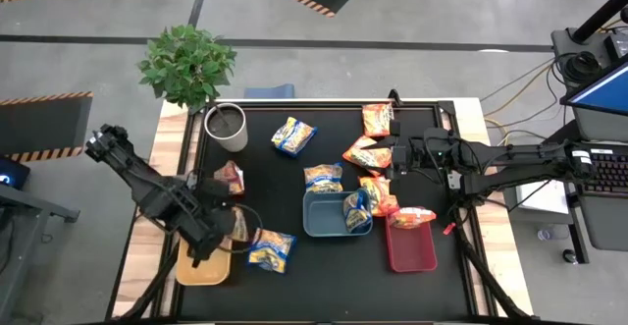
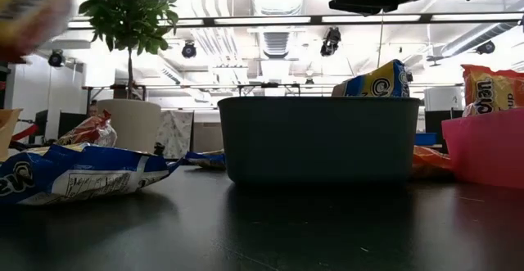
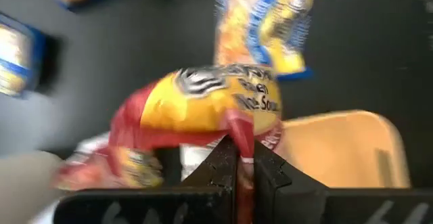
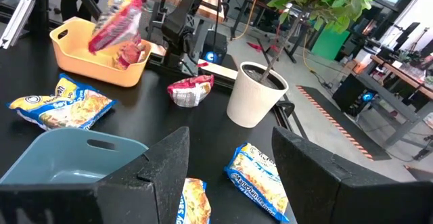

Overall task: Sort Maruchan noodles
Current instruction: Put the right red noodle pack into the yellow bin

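The left gripper (image 3: 238, 173) has its fingers pinched tight on a red packet (image 3: 203, 109) above the yellow tray (image 3: 352, 149). The right gripper (image 4: 230, 163) fingers spread wide, empty, beside the blue tray (image 4: 61, 156).

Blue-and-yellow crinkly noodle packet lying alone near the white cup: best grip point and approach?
Come straight down on the blue-and-yellow crinkly noodle packet and pinch one crimped end edge. It lies flat and tilted on the black table, apart from the white cup, with room on every side, so a low side approach would probably just push it.
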Tool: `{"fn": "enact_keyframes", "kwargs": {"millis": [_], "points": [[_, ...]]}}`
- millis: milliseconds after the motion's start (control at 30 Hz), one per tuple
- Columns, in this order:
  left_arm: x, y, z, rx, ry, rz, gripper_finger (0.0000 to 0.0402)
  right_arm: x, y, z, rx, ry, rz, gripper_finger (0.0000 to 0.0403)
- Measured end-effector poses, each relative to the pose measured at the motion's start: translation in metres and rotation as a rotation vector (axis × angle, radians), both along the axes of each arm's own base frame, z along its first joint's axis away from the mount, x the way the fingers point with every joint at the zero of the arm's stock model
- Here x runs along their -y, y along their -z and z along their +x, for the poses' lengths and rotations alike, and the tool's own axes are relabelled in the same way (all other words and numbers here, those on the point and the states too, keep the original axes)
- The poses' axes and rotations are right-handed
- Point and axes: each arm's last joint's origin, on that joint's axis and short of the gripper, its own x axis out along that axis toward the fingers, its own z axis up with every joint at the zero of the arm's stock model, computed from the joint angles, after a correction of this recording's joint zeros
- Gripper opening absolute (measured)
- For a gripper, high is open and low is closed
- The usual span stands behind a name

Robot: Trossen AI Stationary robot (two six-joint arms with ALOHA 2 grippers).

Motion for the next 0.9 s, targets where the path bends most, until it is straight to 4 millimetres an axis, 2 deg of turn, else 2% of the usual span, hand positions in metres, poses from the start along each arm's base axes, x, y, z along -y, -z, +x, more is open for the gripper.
{"fn": "enact_keyframes", "kwargs": {"millis": [167, 433, 533, 700, 900], "points": [[0.010, 0.021, -0.009, -0.152, 0.001, -0.062, 0.0000, 0.000, 0.000, 0.000, 0.000, 0.000, 0.001, 0.0201], [0.010, 0.063, -0.024, -0.354, 0.015, 0.001, 0.0000, 0.000, 0.000, 0.000, 0.001, 0.002, 0.011, 0.0201], [0.010, 0.069, -0.024, -0.351, 0.016, 0.002, 0.0000, 0.000, 0.000, 0.000, 0.001, 0.002, 0.012, 0.0201], [0.017, 0.073, -0.016, -0.251, -0.002, -0.057, 0.0000, 0.000, 0.000, 0.000, 0.001, 0.002, 0.012, 0.0201], [0.016, 0.071, -0.020, -0.321, -0.285, -0.126, 0.0010, 0.000, 0.000, 0.000, 0.001, 0.002, 0.012, 0.0201]]}}
